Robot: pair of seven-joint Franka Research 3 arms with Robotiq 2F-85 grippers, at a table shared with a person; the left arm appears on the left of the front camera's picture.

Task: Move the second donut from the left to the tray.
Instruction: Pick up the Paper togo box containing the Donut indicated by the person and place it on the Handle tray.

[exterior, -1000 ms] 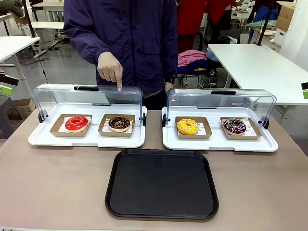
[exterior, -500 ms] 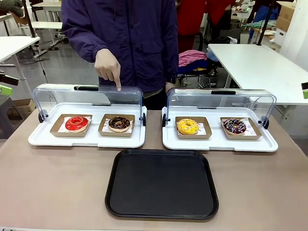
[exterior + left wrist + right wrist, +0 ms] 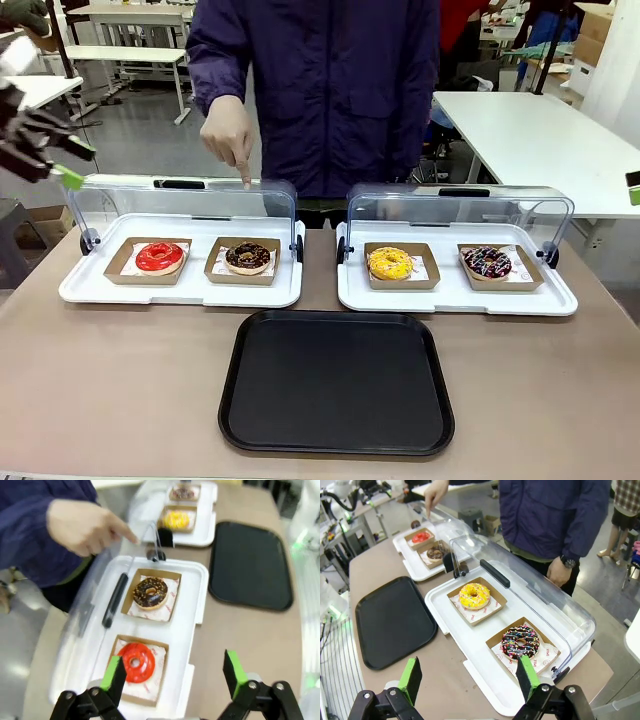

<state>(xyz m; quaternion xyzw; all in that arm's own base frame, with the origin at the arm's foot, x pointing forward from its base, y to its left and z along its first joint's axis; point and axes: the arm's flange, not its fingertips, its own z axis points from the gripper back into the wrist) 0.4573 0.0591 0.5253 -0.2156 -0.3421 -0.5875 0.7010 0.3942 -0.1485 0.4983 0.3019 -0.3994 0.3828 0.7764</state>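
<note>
Since the earlier frame we are bringing our left fingers [image 3: 72,178] into the upper left, spread and empty; right fingers [image 3: 412,676] are likewise spread. The second donut from the left [image 3: 248,257] is sitting in its display case [image 3: 180,297]; the tray [image 3: 336,420] is waiting bare.

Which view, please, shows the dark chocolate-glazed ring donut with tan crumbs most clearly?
The left wrist view: the dark chocolate-glazed ring donut lies close, seen from above, crumbs distinct. The front view shows it smaller; the right wrist view shows it far off.

red donut [image 3: 160,256] in left display tray [image 3: 180,296]; yellow donut [image 3: 390,262] and sprinkled donut [image 3: 487,262] in right display tray [image 3: 455,302].
</note>
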